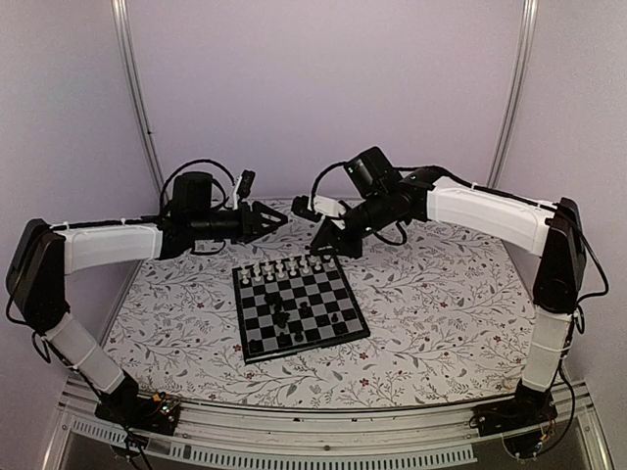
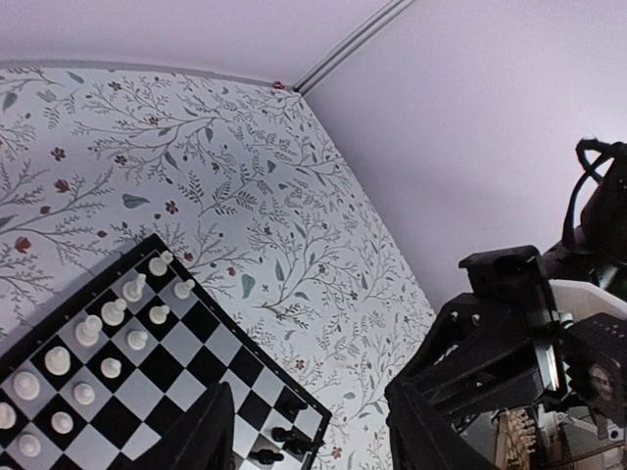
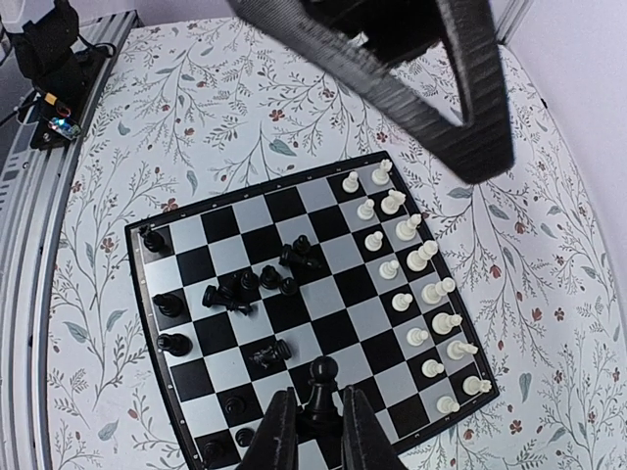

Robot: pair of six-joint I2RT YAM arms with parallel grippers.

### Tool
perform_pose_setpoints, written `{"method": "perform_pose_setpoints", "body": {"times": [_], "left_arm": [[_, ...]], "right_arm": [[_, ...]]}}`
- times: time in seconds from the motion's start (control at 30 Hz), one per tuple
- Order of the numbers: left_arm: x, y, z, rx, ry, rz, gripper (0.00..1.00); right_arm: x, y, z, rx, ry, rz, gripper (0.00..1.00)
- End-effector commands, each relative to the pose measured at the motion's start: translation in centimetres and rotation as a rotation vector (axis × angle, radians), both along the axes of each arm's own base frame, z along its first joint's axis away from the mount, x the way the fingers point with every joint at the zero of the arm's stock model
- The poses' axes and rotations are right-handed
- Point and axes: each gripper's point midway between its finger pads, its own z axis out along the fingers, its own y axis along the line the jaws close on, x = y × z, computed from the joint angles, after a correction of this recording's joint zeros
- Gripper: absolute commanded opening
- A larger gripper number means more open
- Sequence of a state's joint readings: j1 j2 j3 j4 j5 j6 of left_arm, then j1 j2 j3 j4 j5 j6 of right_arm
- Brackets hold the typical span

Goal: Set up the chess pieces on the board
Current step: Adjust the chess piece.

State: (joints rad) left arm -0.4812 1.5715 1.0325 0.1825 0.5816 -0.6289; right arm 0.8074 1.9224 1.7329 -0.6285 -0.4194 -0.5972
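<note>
The board [image 1: 238, 313] lies in the middle of the floral table. White chess pieces [image 1: 284, 266] stand in two rows along its far side. Black chess pieces [image 3: 245, 289] are scattered mid-board, some lying down, and a few stand along the near side. My right gripper [image 3: 312, 416] hovers above the board's far edge [image 1: 328, 245], shut on a black pawn [image 3: 322, 377] that stands upright between its fingers. My left gripper [image 1: 279, 220] is open and empty beyond the board's far left corner. Its view shows the board's border [image 2: 245, 331] and the white pieces [image 2: 108, 333].
The two grippers hang close together over the table's far side; the right arm's gripper [image 2: 509, 343] fills the right of the left wrist view. A metal rail with a small circuit board [image 3: 54, 98] runs along the near edge. Walls enclose the back and sides.
</note>
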Motion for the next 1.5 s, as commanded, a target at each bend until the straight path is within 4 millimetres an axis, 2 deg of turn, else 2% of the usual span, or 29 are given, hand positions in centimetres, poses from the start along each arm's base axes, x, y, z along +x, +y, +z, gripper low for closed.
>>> {"method": "perform_pose_setpoints", "body": {"times": [0.0, 0.2, 0.4, 0.53, 1.2, 1.27, 1.33, 1.37, 1.47], "left_arm": [[-2.4, -2.8, 1.4, -0.167, 0.049, -0.109, 0.56], [-4.2, -5.4, 0.5, -0.162, 0.088, -0.161, 0.53], [-4.6, -6.6, -0.7, -0.157, 0.118, -0.188, 0.42], [-5.2, -7.4, -0.9, -0.169, 0.132, -0.225, 0.39], [-6.2, -8.7, -1.5, -0.228, 0.199, -0.301, 0.14], [-6.2, -8.7, -1.4, -0.227, 0.197, -0.299, 0.12], [-5.9, -8.5, -1.5, -0.2, 0.187, -0.283, 0.11], [-5.5, -8.3, -1.3, -0.175, 0.158, -0.268, 0.11], [-4.8, -7.7, -1.5, -0.059, 0.099, -0.229, 0.1]], "right_arm": [[-0.5, -0.4, 1.4, 0.044, 0.019, -0.003, 0.12], [-0.3, -0.6, 1.8, 0.056, 0.022, -0.011, 0.12], [-0.3, -0.8, 2.5, 0.073, 0.023, -0.013, 0.12], [-0.2, -0.8, 2.6, 0.077, 0.02, -0.017, 0.12], [0.6, -0.6, 0.9, 0.049, 0.025, -0.034, 0.13], [0.9, -0.7, 0.7, 0.045, 0.026, -0.042, 0.16], [0.8, -0.7, 0.6, 0.045, 0.037, -0.044, 0.26], [0.6, -0.9, 0.9, 0.054, 0.05, -0.04, 0.31], [-0.8, -1.8, 2.4, 0.102, 0.116, 0.012, 0.4]]}}
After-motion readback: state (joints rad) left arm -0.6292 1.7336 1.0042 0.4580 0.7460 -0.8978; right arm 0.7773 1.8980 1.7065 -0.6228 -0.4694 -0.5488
